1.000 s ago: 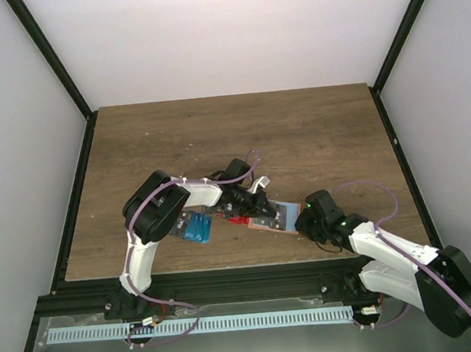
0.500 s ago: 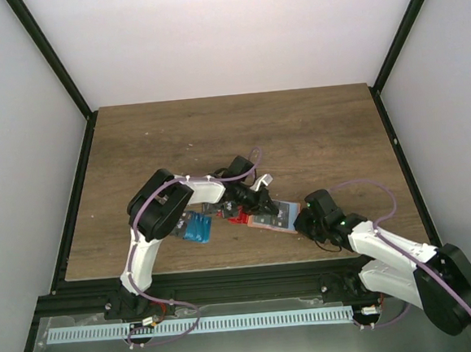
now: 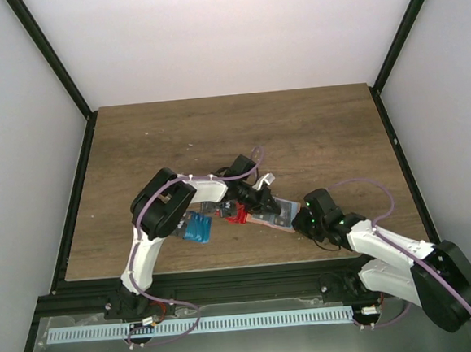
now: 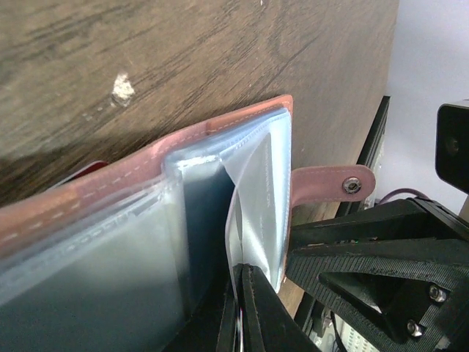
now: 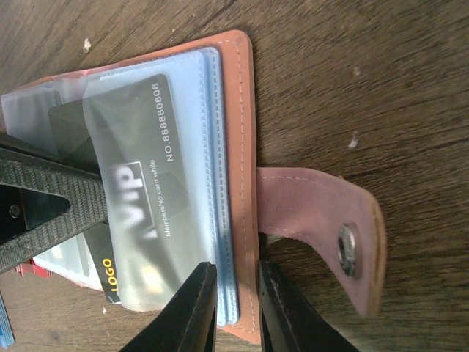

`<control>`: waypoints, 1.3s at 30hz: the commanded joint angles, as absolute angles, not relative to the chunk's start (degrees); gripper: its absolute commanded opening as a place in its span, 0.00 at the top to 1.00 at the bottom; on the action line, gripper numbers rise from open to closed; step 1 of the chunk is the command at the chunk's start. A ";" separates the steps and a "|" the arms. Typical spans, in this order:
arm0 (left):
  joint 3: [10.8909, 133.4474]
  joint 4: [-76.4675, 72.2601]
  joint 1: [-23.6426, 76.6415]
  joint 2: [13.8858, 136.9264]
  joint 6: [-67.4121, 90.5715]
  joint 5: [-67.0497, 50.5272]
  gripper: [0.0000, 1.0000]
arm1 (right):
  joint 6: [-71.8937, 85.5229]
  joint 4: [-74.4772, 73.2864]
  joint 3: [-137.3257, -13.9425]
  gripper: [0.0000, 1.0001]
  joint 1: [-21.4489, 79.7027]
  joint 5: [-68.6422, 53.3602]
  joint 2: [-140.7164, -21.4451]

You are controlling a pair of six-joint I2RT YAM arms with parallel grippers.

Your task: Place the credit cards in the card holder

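One right gripper, partly open, pinching card holder

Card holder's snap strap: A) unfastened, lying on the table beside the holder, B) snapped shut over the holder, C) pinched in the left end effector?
A: in the right wrist view the strap sticks out sideways from the open card holder, its snap bare, resting on the table.

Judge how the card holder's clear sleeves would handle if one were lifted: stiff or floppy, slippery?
Probably floppy: one clear sleeve curls away from the card holder rather than standing flat. Likely slippery, since the film looks glossy. The dark card inside should stiffen its own pocket.
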State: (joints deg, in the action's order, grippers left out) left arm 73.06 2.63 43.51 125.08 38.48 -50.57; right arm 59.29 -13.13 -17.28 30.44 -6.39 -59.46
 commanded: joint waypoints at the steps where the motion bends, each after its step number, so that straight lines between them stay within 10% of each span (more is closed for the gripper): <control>1: 73.72 5.96 44.78 128.32 37.52 -47.79 0.96 | 58.16 -16.30 -16.43 0.81 30.17 -6.85 -60.89; 22: 80.72 11.07 45.86 131.67 33.47 -47.96 0.88 | 56.95 -29.13 -20.97 0.36 30.06 -0.64 -46.44; 39: 76.36 17.58 45.79 118.21 27.46 -38.67 0.45 | 54.14 -31.68 -24.64 0.32 30.06 -0.55 -36.57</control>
State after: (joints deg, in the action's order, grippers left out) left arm 77.87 13.56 45.78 121.82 29.85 -42.65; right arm 54.98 -29.87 -21.76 30.28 -2.26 -37.04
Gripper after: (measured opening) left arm 0.519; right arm 0.680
